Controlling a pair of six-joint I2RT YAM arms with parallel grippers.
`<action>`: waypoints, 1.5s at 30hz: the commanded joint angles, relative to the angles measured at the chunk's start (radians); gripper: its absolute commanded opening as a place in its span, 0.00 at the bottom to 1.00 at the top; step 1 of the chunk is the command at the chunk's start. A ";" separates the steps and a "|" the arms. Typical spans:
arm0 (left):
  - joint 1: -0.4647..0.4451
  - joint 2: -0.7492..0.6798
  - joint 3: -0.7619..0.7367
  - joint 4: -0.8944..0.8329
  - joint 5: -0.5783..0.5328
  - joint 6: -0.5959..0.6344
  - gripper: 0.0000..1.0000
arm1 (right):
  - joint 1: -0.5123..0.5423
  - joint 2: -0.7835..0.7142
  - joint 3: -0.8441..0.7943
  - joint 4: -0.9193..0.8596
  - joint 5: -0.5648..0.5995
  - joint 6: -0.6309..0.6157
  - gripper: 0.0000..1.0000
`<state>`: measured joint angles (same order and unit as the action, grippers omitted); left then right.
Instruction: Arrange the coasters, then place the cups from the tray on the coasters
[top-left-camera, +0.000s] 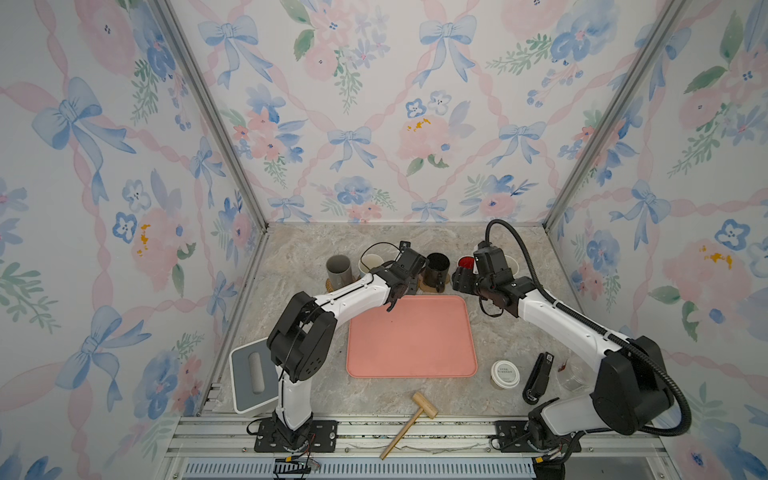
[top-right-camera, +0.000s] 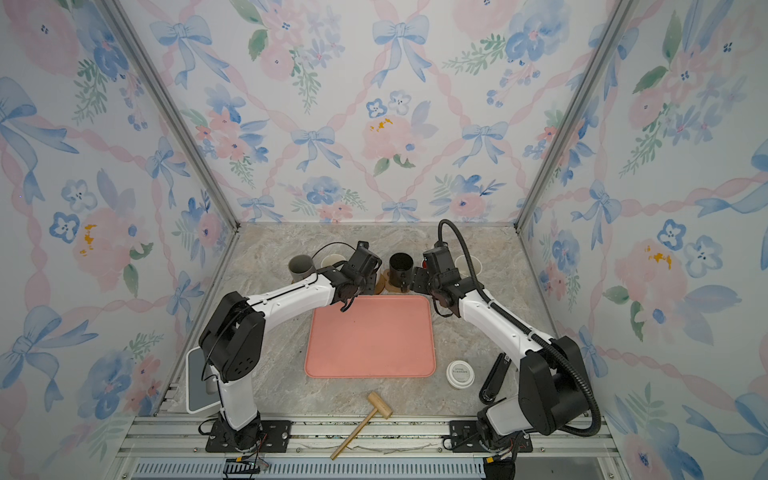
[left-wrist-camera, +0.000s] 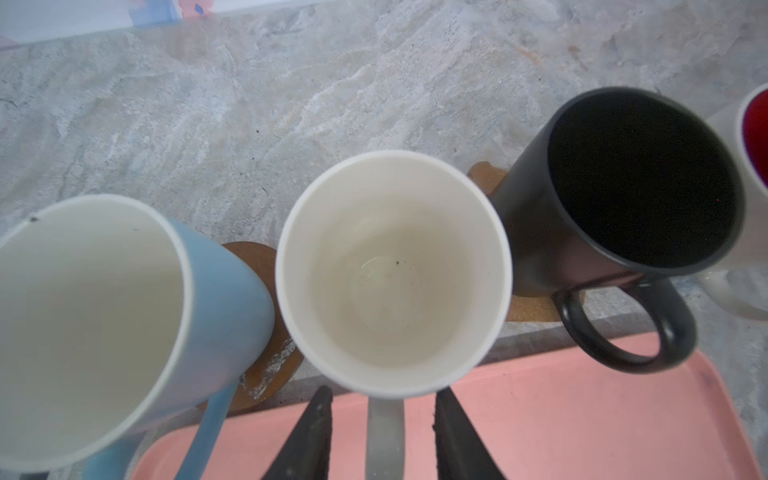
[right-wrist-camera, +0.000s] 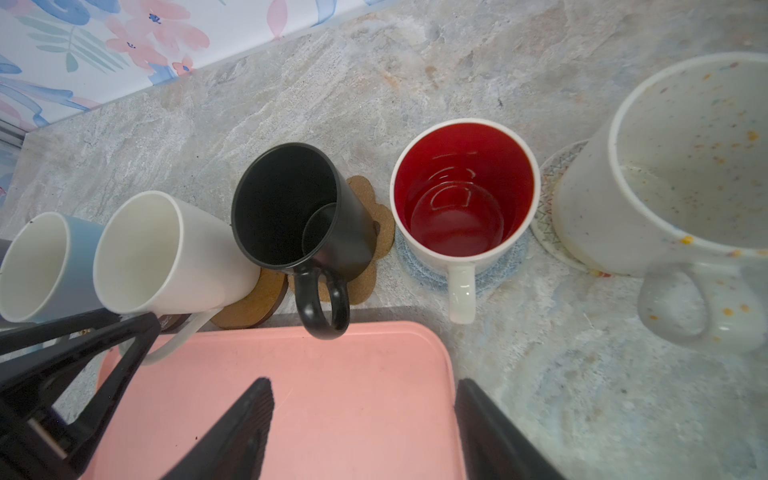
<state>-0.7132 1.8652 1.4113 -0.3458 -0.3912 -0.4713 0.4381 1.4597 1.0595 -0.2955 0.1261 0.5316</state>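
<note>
Six mugs stand in a row behind the pink tray (top-left-camera: 411, 336), which lies bare. The cream mug (left-wrist-camera: 392, 274) sits on a brown wooden round coaster (right-wrist-camera: 253, 303). My left gripper (left-wrist-camera: 383, 392) is open, its fingers either side of that mug's handle (left-wrist-camera: 384, 436) with gaps. Beside it are the light-blue mug (left-wrist-camera: 83, 324) and the black mug (right-wrist-camera: 291, 208) on the paw coaster (right-wrist-camera: 374, 232). The red-inside mug (right-wrist-camera: 461, 195) rests on a grey-blue woven coaster (right-wrist-camera: 419, 270). The speckled mug (right-wrist-camera: 665, 174) rests on a cream one (right-wrist-camera: 548, 183). My right gripper (right-wrist-camera: 363, 384) hangs open over the tray's corner.
A grey mug (top-left-camera: 338, 268) ends the row at the left. Near the front stand a white-lidded paper cup (top-left-camera: 505, 374), a black stapler (top-left-camera: 539, 378), a wooden mallet (top-left-camera: 409, 424) and a grey-white box (top-left-camera: 253, 376) at the left edge.
</note>
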 joint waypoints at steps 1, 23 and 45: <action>-0.009 -0.069 -0.022 0.005 -0.046 0.015 0.37 | -0.010 -0.037 -0.015 -0.015 -0.001 -0.010 0.73; 0.021 -0.562 -0.428 0.174 -0.270 0.176 0.46 | -0.015 -0.253 -0.100 -0.031 0.138 -0.144 0.81; 0.352 -0.976 -1.128 0.776 -0.185 0.313 0.98 | -0.170 -0.530 -0.476 0.277 0.195 -0.420 0.97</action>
<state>-0.3935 0.8948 0.3210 0.3153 -0.5861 -0.1673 0.3153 0.9295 0.6315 -0.1181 0.3119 0.1360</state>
